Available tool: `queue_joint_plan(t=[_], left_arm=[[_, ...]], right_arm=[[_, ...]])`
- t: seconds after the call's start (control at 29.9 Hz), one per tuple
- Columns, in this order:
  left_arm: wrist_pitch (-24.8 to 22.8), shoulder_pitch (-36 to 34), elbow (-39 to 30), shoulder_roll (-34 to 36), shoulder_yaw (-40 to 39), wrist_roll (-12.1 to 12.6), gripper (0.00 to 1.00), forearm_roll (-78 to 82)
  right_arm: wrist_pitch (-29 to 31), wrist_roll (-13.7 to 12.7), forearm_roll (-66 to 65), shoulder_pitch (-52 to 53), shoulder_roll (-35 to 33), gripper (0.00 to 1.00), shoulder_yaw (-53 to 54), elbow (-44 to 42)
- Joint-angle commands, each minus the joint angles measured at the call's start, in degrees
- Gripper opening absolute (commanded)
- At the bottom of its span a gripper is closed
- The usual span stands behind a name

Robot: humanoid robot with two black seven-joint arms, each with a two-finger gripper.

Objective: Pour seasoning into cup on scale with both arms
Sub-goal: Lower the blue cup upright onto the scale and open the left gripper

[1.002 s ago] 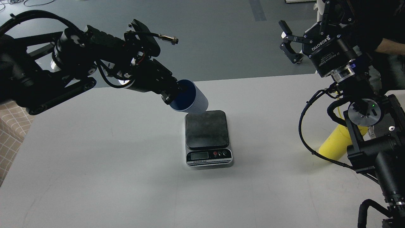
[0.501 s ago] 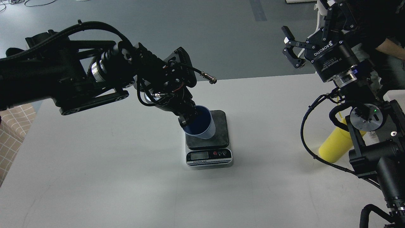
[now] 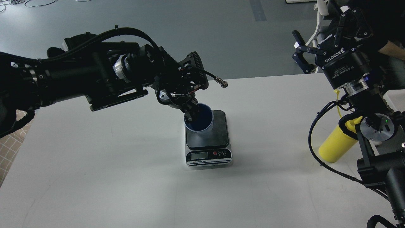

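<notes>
The light-blue cup (image 3: 201, 122) stands nearly upright over the dark platform of the scale (image 3: 208, 139), near its back left corner. My left gripper (image 3: 190, 114) is shut on the cup's left rim, one finger inside the dark blue interior. The yellow seasoning bottle (image 3: 337, 143) stands at the table's right side, its top hidden behind my right arm. My right gripper (image 3: 300, 50) is open and empty, raised high above the table's far right, well apart from the bottle.
The white table (image 3: 126, 177) holds the scale at its middle. A checkered cloth (image 3: 9, 144) shows past the table's left edge. Grey floor lies beyond the far edge. My right arm's cables hang next to the bottle.
My left gripper has carried the cup rightward and down from beside the scale onto its platform, turning it from tilted to nearly upright. My right gripper has shifted slightly right.
</notes>
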Motion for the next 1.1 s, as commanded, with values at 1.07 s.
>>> queue_joint_plan(t=[1.07], left_arm=[[0.0,-1.8,-0.1,-3.7,2.1,0.0,0.08,-0.3]], right_arm=[[0.5,-0.1,-0.1,-6.7,-0.9,1.0,3.3,4.5]])
